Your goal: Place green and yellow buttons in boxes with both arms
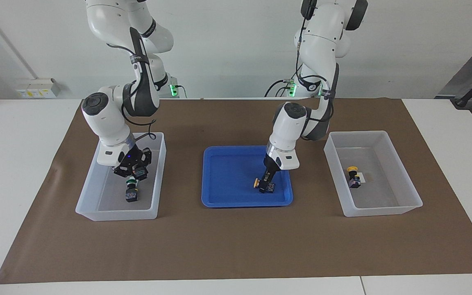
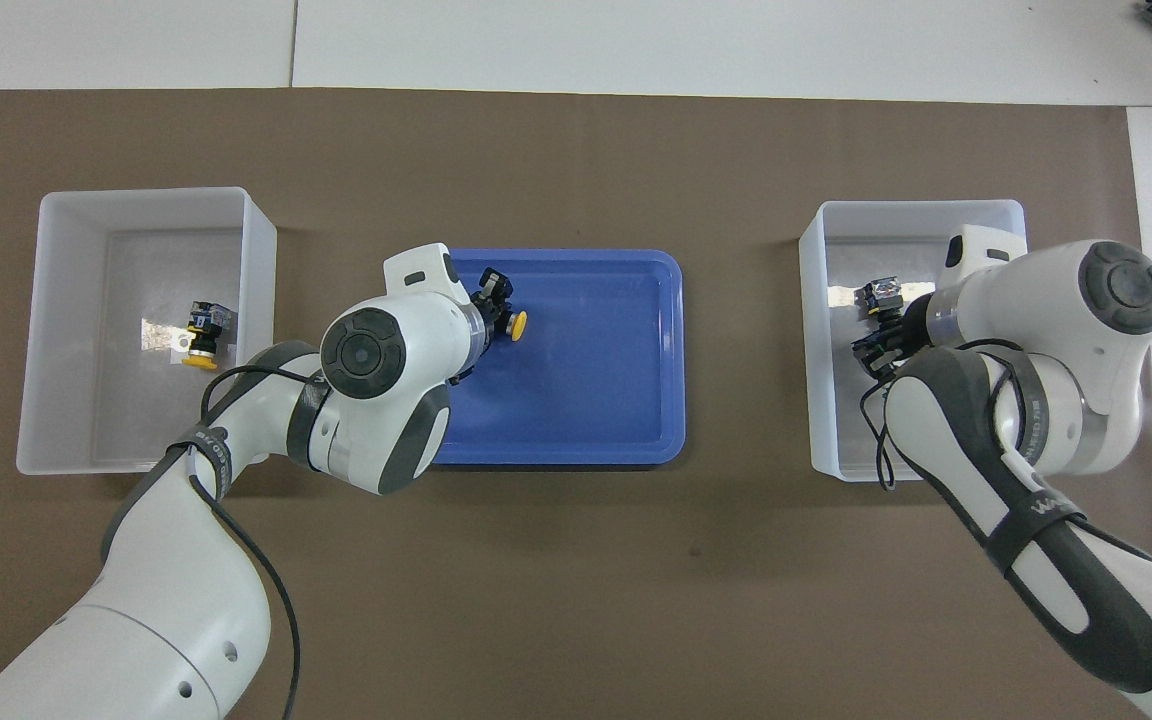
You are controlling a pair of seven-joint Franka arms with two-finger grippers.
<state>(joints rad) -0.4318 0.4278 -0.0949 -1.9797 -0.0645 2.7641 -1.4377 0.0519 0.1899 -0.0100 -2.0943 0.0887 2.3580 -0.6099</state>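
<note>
A yellow-capped button (image 1: 256, 183) lies on its side in the blue tray (image 1: 228, 192). My left gripper (image 1: 266, 185) is down on its black body; it also shows in the overhead view (image 2: 489, 296), next to the yellow cap (image 2: 516, 322). A second yellow button (image 1: 352, 176) lies in the clear box (image 1: 400, 172) at the left arm's end. My right gripper (image 1: 131, 178) is low inside the other clear box (image 1: 92, 192), right above a green-capped button (image 1: 131, 192). The same button's body shows in the overhead view (image 2: 881, 295). A second green button is not clearly visible.
The tray and both boxes sit on a brown mat (image 1: 236, 246) on the white table. The tray holds nothing but the one yellow button. The box walls stand close around the right gripper.
</note>
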